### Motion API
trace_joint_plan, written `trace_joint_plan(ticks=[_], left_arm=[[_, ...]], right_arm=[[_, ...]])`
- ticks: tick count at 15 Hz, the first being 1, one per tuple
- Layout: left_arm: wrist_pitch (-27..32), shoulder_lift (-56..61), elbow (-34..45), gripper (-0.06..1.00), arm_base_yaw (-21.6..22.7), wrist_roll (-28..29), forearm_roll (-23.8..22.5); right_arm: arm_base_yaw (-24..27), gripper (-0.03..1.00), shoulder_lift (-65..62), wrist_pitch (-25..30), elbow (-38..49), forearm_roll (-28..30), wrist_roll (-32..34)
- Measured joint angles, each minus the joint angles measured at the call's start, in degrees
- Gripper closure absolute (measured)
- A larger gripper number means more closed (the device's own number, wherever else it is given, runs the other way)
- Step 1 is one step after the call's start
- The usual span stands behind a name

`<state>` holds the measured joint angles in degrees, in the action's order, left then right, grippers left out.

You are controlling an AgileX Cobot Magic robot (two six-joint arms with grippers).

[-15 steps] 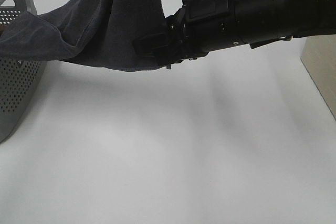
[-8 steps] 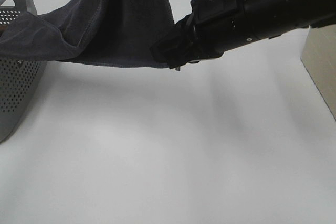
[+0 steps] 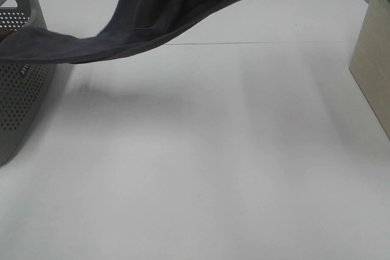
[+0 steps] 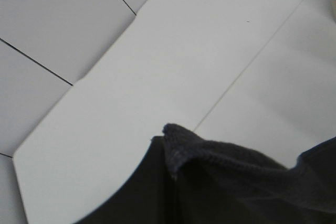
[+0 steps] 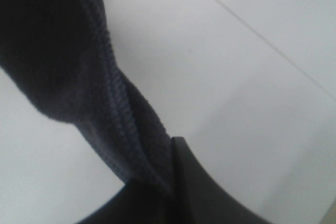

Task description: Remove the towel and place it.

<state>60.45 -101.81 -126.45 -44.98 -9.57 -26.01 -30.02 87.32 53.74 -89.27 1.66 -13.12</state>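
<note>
Bright even light, soft shadow under towel [image 3: 170,4]

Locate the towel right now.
In the exterior high view the towel hangs in the air across the upper left, one end draped over the grey perforated basket at the left edge, above the white table.

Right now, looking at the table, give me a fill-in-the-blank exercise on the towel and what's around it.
One end of the towel reaches over the grey perforated ____. In the exterior high view, that container stands at the ____ edge. The table under the towel is ____ in colour.
Missing words: basket, left, white.
</note>
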Motion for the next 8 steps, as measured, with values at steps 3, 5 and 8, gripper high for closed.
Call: trace_joint_plan(ticks=[3,5,8], left_arm=[[-7.6,0.0,0.0,0.94,0.9,-0.9,-6.8],[-12.6,0.0,0.0,0.94,4.3,-0.9,-7.1],[-23.7,-1.3,0.0,0.94,11.1,-0.9,-6.7]], right_arm=[[0.0,0.96,4.2,2.8,-14.9,7.5,2.8],[0.0,0.96,8.7,2.8,-25.5,12.0,2.9],[0.0,0.96,14.2,0.6,-38.3,18.0,2.9]])
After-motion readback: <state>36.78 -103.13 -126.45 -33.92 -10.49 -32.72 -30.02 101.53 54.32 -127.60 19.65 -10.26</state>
